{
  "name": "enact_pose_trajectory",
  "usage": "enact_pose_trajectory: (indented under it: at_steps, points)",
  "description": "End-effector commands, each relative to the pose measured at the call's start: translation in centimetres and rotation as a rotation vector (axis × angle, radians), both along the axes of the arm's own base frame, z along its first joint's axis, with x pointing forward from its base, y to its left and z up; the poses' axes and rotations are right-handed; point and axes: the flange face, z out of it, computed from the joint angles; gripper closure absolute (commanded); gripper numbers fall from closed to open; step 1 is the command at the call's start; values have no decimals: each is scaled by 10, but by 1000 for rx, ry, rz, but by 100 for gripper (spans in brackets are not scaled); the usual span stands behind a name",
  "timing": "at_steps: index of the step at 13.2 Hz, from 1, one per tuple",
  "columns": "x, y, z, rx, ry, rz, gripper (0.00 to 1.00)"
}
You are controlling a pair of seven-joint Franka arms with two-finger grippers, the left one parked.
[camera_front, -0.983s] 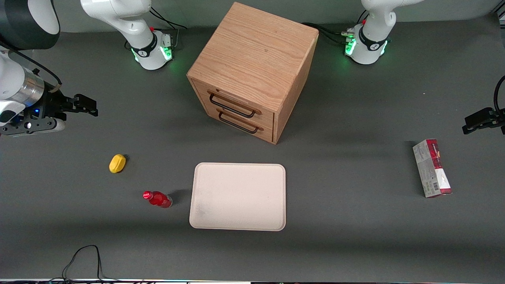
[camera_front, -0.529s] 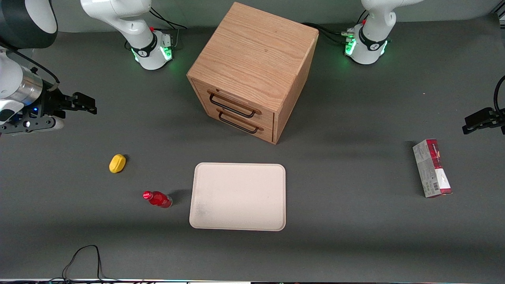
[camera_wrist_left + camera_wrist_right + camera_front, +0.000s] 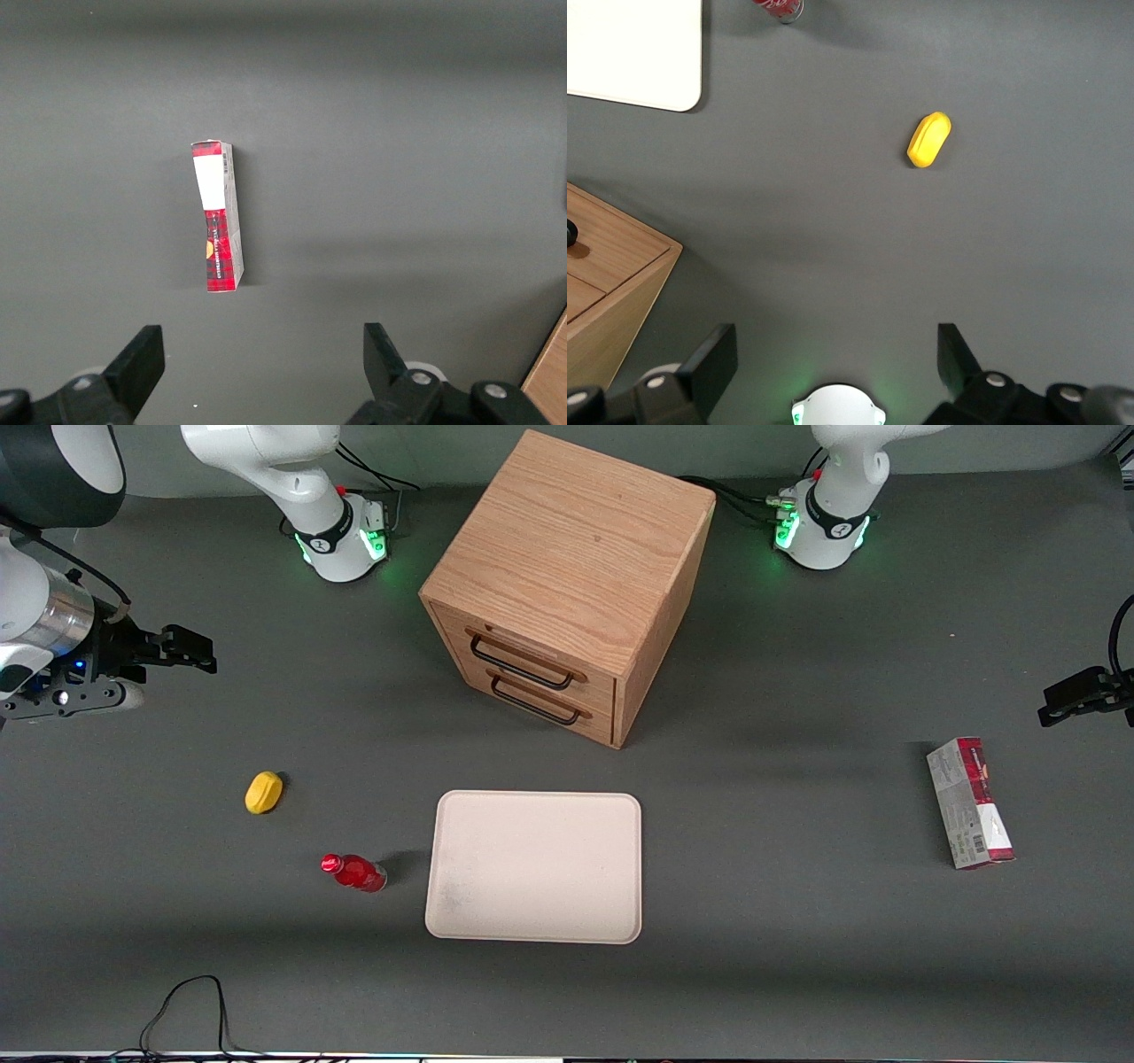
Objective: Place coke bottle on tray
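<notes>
The small red coke bottle point(image 3: 353, 872) lies on its side on the grey table, close beside the cream-beige tray point(image 3: 533, 921). Only its end shows in the right wrist view point(image 3: 780, 7), next to a corner of the tray point(image 3: 647, 62). My right gripper point(image 3: 197, 654) hangs open and empty high above the working arm's end of the table, well apart from the bottle and farther from the front camera than it. In the right wrist view the gripper point(image 3: 837, 354) has its two black fingers wide apart with nothing between them.
A yellow lump point(image 3: 263, 792) lies between gripper and bottle, also in the right wrist view point(image 3: 928, 139). The wooden drawer cabinet point(image 3: 567, 584) stands farther from the camera than the tray. A red-and-grey carton point(image 3: 970, 802) lies toward the parked arm's end.
My right gripper has drifted slightly away from the front camera. The bottle, tray and other things have not moved.
</notes>
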Motion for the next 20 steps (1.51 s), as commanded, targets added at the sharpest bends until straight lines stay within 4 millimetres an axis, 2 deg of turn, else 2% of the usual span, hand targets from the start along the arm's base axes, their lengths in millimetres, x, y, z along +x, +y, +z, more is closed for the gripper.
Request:
enact_pose_trajectory:
  at_steps: [1, 3, 4, 5, 7, 9, 12, 15, 20]
  points:
    - [12, 1, 11, 16, -16, 11, 0]
    - [32, 13, 21, 16, -40, 21, 0]
    - [45, 25, 18, 14, -24, 36, 0]
    - [63, 40, 14, 9, -17, 44, 0]
    - [90, 84, -5, -13, 15, 18, 0]
    - [104, 105, -18, -22, 18, 13, 0]
    - [122, 117, -31, -14, 12, 25, 0]
    - [141, 117, -43, -11, -13, 21, 0]
    - [180, 117, -111, -13, -43, 9, 0]
